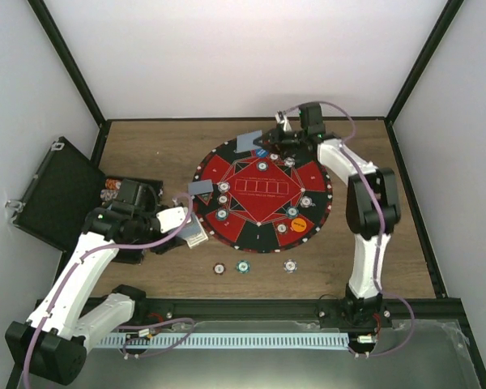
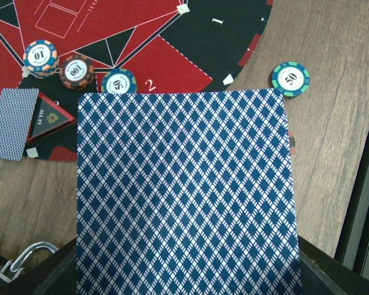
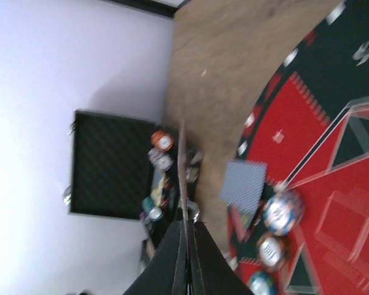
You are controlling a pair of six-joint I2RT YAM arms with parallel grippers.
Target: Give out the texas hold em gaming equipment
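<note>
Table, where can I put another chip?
Bare wood shows behind the mat at the back left corner, and in front, between the three chips and the right arm. The mat is crowded, and so is the gap beside the black case, filled by the left arm.

Plain white walls (image 1: 227, 57) with black corner posts (image 1: 65, 57) enclose a wooden table (image 1: 146, 146)

Top camera looks down from six o'clock, whole table (image 1: 162, 138) in. Left wrist, close at the mat's (image 2: 172, 67) eight o'clock edge, card (image 2: 184, 196) filling it. Right wrist, sideways at one o'clock, faces nine; both catch that edge.
</note>
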